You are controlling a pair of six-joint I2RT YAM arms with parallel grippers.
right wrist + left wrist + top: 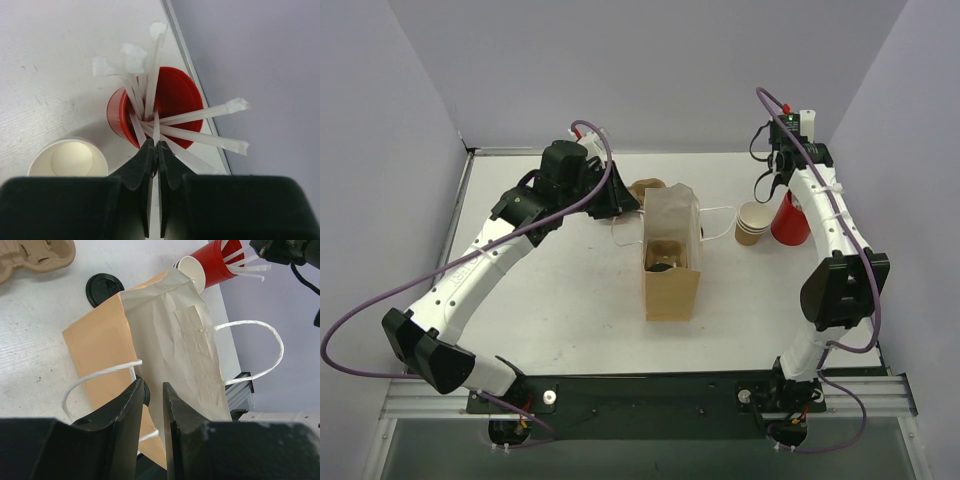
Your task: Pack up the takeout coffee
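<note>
I hold the left fingers (168, 394) part open and empty at the gaping bag; right fingers (152, 150) clamp a straw (156, 122).

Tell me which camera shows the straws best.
Right wrist: it looks straight down, close up, on the straws fanned out of the red cup. Left wrist catches a few sideways at its top edge; the top view shows just the cup.

Shows paper bag (672, 285) open in middle of tabletop (570, 300), black-lidded takeout coffee (663, 262) inside; to its right, cream cups (752, 223) just beside red cup (788, 222).
</note>
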